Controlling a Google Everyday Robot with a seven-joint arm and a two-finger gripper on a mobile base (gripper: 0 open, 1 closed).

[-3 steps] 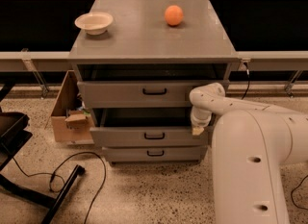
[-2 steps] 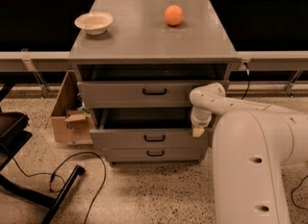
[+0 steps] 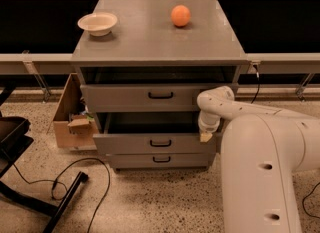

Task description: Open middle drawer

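Note:
The grey cabinet (image 3: 155,37) has three drawers. The middle drawer (image 3: 125,144), grey with a small black bar handle (image 3: 160,143), stands pulled partly out, and its dark interior (image 3: 150,122) shows behind the front. My gripper (image 3: 205,136) is at the right end of that drawer's front, at its top edge, below the white wrist (image 3: 212,104). The top drawer (image 3: 135,98) sits slightly out. The bottom drawer (image 3: 160,160) is shut.
A white bowl (image 3: 98,23) and an orange (image 3: 180,15) rest on the cabinet top. A cardboard box (image 3: 72,122) stands on the floor left of the cabinet. A black cable (image 3: 75,177) and a black chair base (image 3: 20,147) lie at the lower left. My white arm (image 3: 270,167) fills the lower right.
The middle drawer front has come out slightly further toward the camera, and my gripper has moved with it a little.

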